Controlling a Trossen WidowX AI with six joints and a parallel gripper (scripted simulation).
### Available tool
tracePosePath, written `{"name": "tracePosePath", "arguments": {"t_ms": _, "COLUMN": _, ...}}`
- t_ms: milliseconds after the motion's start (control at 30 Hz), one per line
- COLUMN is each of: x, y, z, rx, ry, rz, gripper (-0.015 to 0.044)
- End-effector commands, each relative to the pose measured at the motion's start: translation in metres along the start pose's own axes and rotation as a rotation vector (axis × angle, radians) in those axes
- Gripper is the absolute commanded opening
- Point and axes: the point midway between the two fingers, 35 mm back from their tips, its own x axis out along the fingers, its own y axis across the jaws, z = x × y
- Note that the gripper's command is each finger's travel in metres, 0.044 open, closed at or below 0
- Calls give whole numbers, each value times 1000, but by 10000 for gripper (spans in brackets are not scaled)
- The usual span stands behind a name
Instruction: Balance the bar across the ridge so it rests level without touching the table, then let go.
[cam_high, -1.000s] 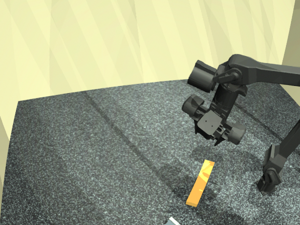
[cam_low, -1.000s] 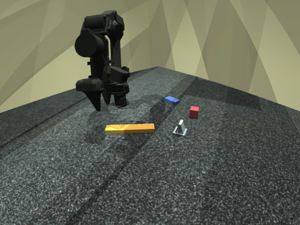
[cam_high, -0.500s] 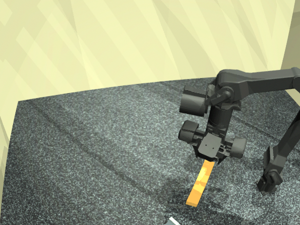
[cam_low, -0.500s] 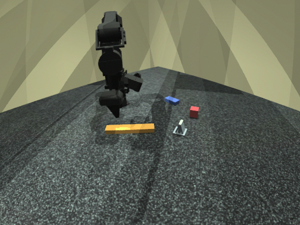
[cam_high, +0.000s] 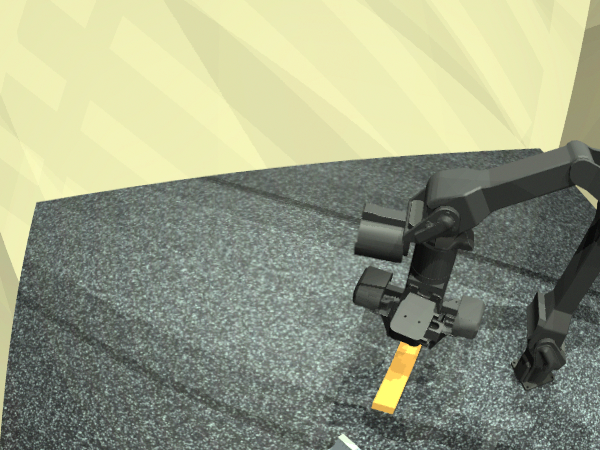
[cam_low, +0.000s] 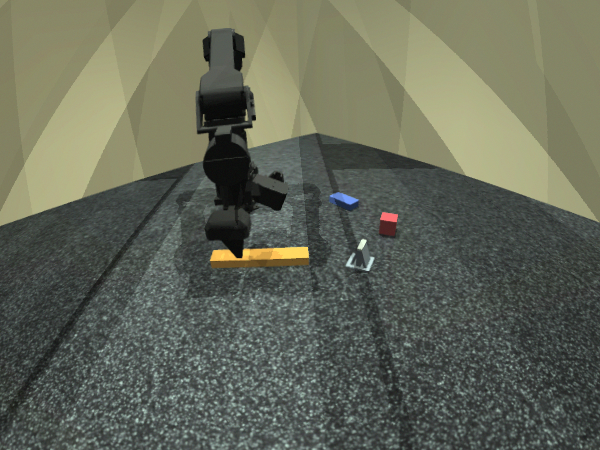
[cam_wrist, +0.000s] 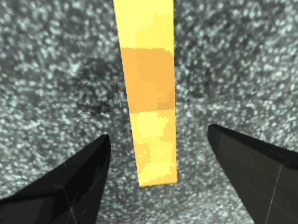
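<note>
The orange-yellow bar lies flat on the dark speckled table. My gripper is open above the bar, near one end. In the wrist view its fingers stand on either side of the bar with a gap on both sides, and the bar's near end shows between them. In the exterior view the near fingertip overlaps the bar's left part; the other finger is hidden. The pale grey ridge stands on the table to the right of the bar, apart from it. Only its tip shows at the bottom edge of the top view.
A red cube stands behind and right of the ridge. A blue block lies farther back, left of the cube. The arm's base stands at the right in the top view.
</note>
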Motion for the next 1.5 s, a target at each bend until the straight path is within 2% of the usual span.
{"name": "tracePosePath", "arguments": {"t_ms": 0, "x": 5, "y": 2, "z": 0, "rx": -4, "ry": -1, "rz": 11, "gripper": 315}}
{"name": "tracePosePath", "arguments": {"t_ms": 500, "x": 28, "y": 2, "z": 0, "rx": -4, "ry": -1, "rz": 11, "gripper": 315}}
{"name": "tracePosePath", "arguments": {"t_ms": 1067, "x": 29, "y": 2, "z": 0, "rx": -4, "ry": -1, "rz": 11, "gripper": 315}}
{"name": "tracePosePath", "arguments": {"t_ms": 1267, "x": 27, "y": 2, "z": 0, "rx": 0, "ry": 1, "rz": 6, "gripper": 157}}
{"name": "tracePosePath", "arguments": {"t_ms": 1467, "x": 27, "y": 2, "z": 0, "rx": 0, "ry": 1, "rz": 6, "gripper": 117}}
